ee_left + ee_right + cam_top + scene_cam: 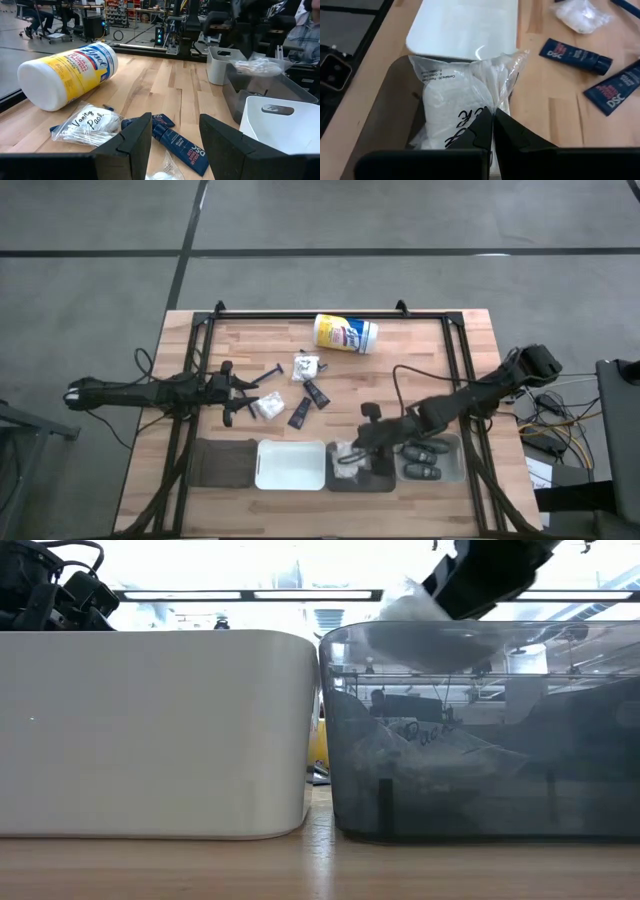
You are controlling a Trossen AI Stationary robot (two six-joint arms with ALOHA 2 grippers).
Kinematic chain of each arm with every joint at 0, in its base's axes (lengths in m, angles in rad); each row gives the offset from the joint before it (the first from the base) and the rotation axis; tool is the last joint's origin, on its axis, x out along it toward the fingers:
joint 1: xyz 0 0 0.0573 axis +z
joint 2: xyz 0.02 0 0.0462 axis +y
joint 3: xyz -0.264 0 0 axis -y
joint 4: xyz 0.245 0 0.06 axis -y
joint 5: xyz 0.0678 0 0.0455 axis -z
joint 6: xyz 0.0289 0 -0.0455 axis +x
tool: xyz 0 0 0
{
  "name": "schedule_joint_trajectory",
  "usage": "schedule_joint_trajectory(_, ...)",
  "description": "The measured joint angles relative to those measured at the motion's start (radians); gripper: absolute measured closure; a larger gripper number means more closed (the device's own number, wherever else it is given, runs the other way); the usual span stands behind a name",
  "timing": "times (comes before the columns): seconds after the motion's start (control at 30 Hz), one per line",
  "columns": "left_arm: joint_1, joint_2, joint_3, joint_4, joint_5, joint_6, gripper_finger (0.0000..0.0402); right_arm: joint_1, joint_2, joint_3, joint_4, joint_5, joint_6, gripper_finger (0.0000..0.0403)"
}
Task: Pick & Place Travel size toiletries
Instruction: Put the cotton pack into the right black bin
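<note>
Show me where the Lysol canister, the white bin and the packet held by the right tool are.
Lysol canister (pixel 70 70): left wrist view, yellow label.
White bin (pixel 291 464): high view, inner floor.
Packet (pixel 455 97): right wrist view, clear front face.

wood table (pixel 420 350) has a lysol canister (pixel 346 333) lying on its side at the back, packets (pixel 304 367), two black tubes (pixel 308 402) and a razor (pixel 268 373) near the left gripper (pixel 232 408), bins (pixel 291 465) by the right gripper (pixel 350 455).

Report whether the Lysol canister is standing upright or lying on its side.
Lying on its side. The canister rests lengthwise on the table near the far edge; the left wrist view shows its label sideways.
</note>
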Motion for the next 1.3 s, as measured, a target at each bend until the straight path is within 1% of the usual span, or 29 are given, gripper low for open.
schedule_joint_trajectory(0.1, 0.000, 0.000, 0.000, 0.000, 0.000, 0.000, 0.0231, 0.028, 0.001, -0.020, 0.015, 0.017, 0.022, 0.0394)
schedule_joint_trajectory(0.23, 0.000, 0.000, 0.000, 0.000, 0.000, 0.000, 0.0231, 0.048, 0.001, -0.078, 0.107, 0.033, 0.042, 0.0394)
schedule_joint_trajectory(0.4, 0.000, 0.000, 0.000, 0.000, 0.000, 0.000, 0.0231, 0.050, 0.001, -0.166, 0.230, 0.032, 0.063, 0.0394)
schedule_joint_trajectory(0.63, 0.000, 0.000, 0.000, 0.000, 0.000, 0.000, 0.0231, 0.050, 0.001, -0.229, 0.301, 0.027, 0.074, 0.0394)
schedule_joint_trajectory(1.3, 0.000, 0.000, 0.000, 0.000, 0.000, 0.000, 0.0231, 0.056, 0.002, -0.281, 0.342, -0.005, 0.104, 0.0394)
